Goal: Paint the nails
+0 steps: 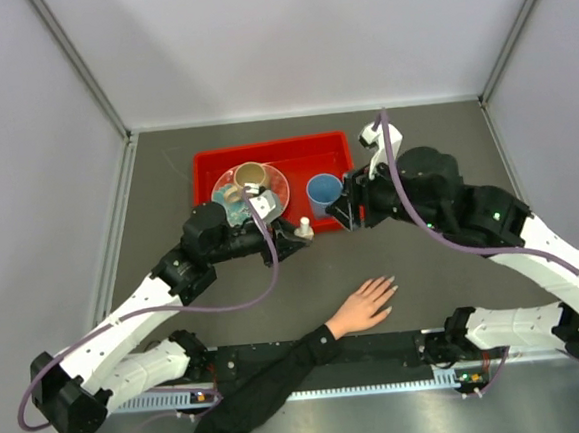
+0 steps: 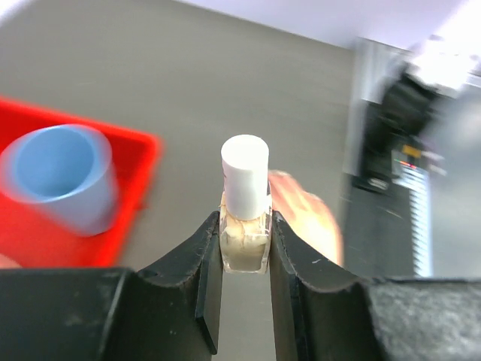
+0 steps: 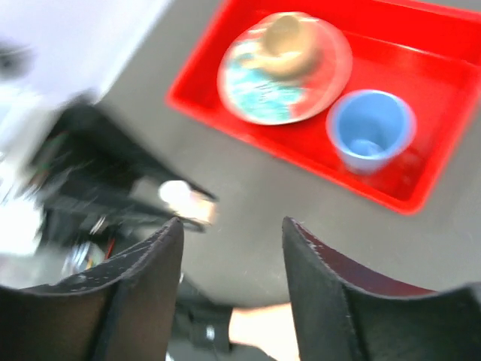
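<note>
The left jaws are clenched on a small nail polish bottle (image 2: 245,239), pinching its pale glass body from both sides while its white cap (image 2: 245,175) stands upright above them. In the top view the bottle (image 1: 303,227) hangs over the grey worktop (image 1: 167,186) just in front of the red tray (image 1: 270,156). The right jaws stand released, apart with nothing between them, close to the blue cup (image 1: 323,193) in the tray. A plate (image 1: 270,188) bearing a brown cup (image 1: 251,173) sits beside it. A human hand (image 1: 362,309) lies flat on the worktop, fingers spread toward the tray; the nails (image 1: 390,286) tip them, well apart from the bottle.
</note>
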`<state>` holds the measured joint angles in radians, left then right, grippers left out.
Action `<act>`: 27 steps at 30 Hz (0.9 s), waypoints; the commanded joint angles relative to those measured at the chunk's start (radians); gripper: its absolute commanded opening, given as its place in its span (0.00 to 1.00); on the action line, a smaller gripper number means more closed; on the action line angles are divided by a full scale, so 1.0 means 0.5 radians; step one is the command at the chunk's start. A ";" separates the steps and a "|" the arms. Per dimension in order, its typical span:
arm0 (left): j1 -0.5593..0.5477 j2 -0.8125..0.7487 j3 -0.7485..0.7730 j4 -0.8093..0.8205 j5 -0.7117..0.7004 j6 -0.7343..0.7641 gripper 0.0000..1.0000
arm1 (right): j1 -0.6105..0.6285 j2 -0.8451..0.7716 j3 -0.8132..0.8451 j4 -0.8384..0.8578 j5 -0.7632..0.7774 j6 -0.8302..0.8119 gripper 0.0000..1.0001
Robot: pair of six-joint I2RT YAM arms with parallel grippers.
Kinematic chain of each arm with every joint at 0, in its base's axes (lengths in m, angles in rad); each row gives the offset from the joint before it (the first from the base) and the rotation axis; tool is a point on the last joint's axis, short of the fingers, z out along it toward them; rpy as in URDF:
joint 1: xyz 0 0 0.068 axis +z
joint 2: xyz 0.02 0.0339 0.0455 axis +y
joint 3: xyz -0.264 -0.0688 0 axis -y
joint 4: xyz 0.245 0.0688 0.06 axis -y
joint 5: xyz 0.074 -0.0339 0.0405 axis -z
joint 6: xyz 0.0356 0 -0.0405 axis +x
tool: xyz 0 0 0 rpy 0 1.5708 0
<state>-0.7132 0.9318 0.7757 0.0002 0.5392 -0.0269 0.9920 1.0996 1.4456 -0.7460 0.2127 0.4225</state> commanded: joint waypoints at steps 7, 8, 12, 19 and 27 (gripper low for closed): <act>-0.006 0.137 0.130 0.193 0.897 -0.090 0.00 | -0.063 0.099 0.121 -0.159 -1.250 -0.704 0.54; -0.003 0.143 0.130 0.193 0.900 -0.100 0.00 | -0.064 0.117 0.118 -0.156 -1.263 -0.719 0.53; -0.003 0.155 0.136 0.196 0.916 -0.109 0.00 | -0.070 0.166 0.128 -0.153 -1.309 -0.735 0.43; -0.003 0.152 0.139 0.193 0.916 -0.112 0.00 | -0.070 0.227 0.174 -0.152 -1.306 -0.738 0.37; -0.003 0.155 0.142 0.187 0.919 -0.115 0.00 | -0.067 0.274 0.180 -0.122 -1.352 -0.744 0.30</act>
<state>-0.7139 1.0107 0.8024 0.0345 0.9825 -0.0807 0.9638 1.2316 1.4815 -0.8345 -0.4206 0.0662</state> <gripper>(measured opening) 0.310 0.325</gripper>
